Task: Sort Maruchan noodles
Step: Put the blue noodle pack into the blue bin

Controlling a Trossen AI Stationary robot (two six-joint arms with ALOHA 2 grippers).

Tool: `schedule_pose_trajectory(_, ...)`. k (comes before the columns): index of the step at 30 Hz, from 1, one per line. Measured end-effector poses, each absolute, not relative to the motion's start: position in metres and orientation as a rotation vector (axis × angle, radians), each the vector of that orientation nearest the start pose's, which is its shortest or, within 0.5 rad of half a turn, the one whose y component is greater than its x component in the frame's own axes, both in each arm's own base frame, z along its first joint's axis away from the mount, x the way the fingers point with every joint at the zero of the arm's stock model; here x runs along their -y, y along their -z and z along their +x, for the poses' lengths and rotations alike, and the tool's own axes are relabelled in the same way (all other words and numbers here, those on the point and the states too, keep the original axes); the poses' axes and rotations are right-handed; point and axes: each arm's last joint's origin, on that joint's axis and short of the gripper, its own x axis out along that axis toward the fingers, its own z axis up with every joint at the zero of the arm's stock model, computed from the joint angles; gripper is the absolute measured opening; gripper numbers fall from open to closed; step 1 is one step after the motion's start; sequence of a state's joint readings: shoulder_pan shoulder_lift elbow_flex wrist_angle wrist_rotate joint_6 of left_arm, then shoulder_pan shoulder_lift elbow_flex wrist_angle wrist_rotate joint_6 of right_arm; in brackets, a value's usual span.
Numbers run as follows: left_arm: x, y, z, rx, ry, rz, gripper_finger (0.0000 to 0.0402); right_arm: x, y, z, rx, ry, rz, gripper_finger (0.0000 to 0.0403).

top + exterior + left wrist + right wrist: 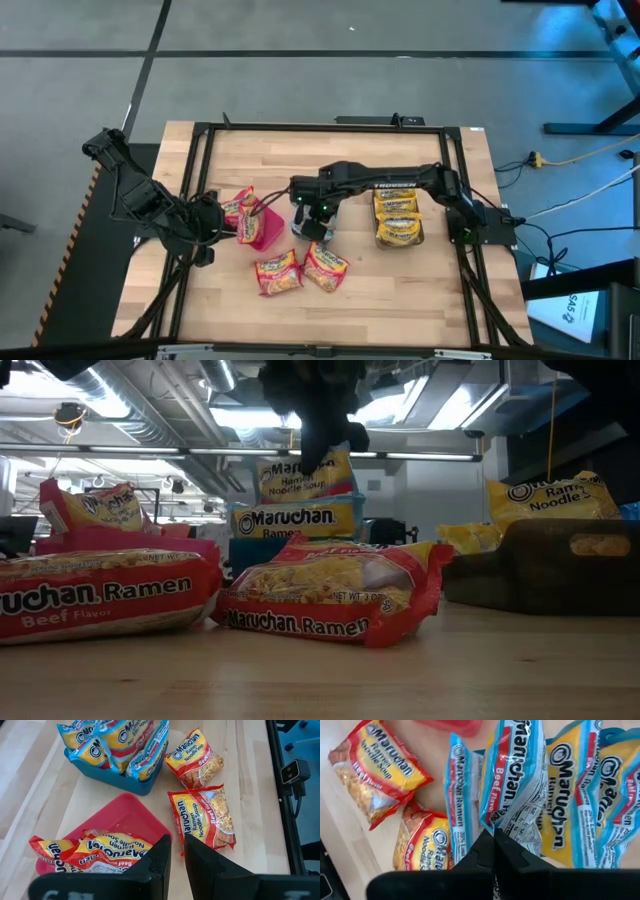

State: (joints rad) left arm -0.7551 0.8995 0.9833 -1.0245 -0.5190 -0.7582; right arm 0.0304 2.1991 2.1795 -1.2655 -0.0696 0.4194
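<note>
My right gripper [312, 228] reaches across the table and is shut on a light-blue Maruchan noodles packet [512, 780], held over the teal bin [145, 785], where more blue packets stand on edge. The pink bin [265, 228] holds red packets [105, 852]. Two red packets [278, 272] [325, 265] lie flat on the table nearer the front edge. Yellow packets [398, 215] fill a dark bin [560, 560] at the right. My left gripper [176, 857] hovers by the pink bin's left side, slightly open, with nothing between its fingers. My right gripper pinches the blue packet by its crimped upper edge [495, 824] between its two fingers. The fingers come from above, pointing steeply down. The packet [305, 475] hangs tilted below them, just over the packets in the teal bin; whether it touches them I cannot tell.
The black frame rails [200, 180] run along the table's left, right and far sides. Bare wood lies along the near edge [400, 310] and the far strip [300, 150]. My right arm [400, 183] spans the table's middle above the bins.
</note>
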Motion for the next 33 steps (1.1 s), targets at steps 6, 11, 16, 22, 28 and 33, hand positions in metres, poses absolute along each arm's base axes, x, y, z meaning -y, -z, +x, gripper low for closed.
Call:
schedule_pose_trajectory(6,0.092,-0.315,0.119,-0.781,-0.07,-0.161,0.0047,-0.021,-0.257,0.457,-1.344,0.149,0.411,0.0004)
schedule_pose_trajectory(11,0.092,-0.315,0.119,-0.781,-0.07,-0.16,0.0047,-0.022,-0.245,0.461,-1.367,0.159,0.404,0.0004)
schedule_pose_trajectory(16,0.092,-0.315,0.118,-0.785,-0.07,-0.158,0.0047,-0.02,-0.243,0.461,-1.366,0.222,0.344,0.0004)
schedule_pose_trajectory(22,0.092,-0.315,0.118,-0.788,-0.067,-0.159,0.0047,-0.007,-0.243,0.457,-1.396,0.27,0.34,0.0004)
schedule_pose_trajectory(28,0.092,-0.315,0.118,-0.788,-0.066,-0.159,0.0047,0.002,-0.26,0.453,-1.402,0.322,0.314,0.0004)
schedule_pose_trajectory(33,0.092,-0.315,0.118,-0.788,-0.066,-0.159,0.0047,0.007,-0.278,0.451,-1.365,0.351,0.285,0.0005)
